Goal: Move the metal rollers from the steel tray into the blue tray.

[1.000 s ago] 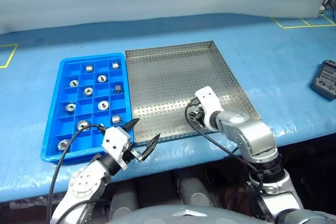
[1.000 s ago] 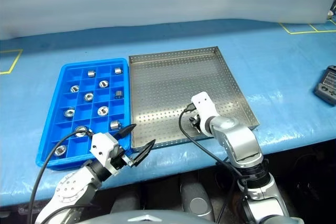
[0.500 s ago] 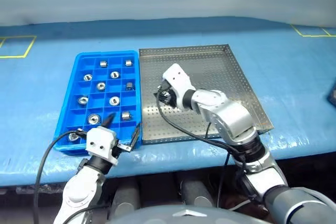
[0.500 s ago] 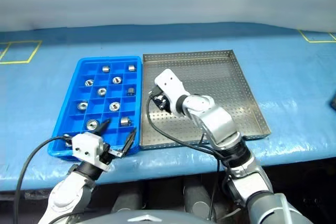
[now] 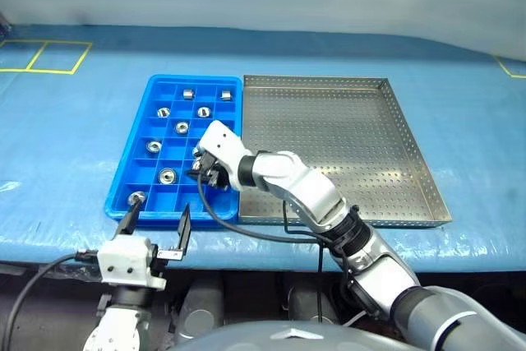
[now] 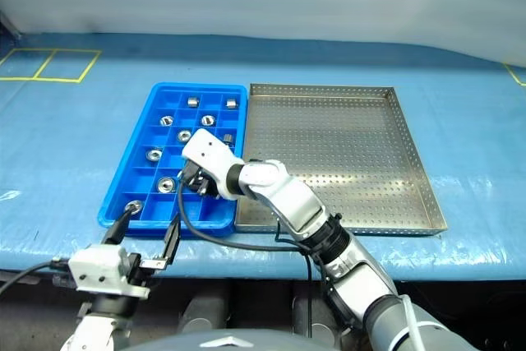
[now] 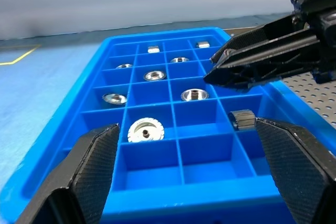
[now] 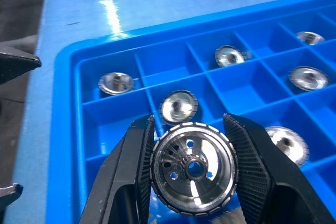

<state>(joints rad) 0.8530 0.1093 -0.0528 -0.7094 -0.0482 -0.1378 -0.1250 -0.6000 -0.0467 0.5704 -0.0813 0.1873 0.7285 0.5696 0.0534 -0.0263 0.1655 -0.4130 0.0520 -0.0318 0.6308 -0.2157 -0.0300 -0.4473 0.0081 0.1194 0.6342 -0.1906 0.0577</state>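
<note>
**Roller carried over the blue tray**

Head view: the right gripper point(image 5: 205, 175) is seen over the blue tray point(image 5: 123, 191), near its edge beside the steel tray point(image 5: 411, 133), which looks bare of rollers.

Left wrist view: the left gripper point(image 7: 191, 166) is held wide apart, nothing in it, at the blue tray's near edge.

Right wrist view: a roller point(image 8: 193, 168) is clamped between the fingers point(image 8: 128, 179), its hole facing the camera, free compartments directly beneath.
</note>
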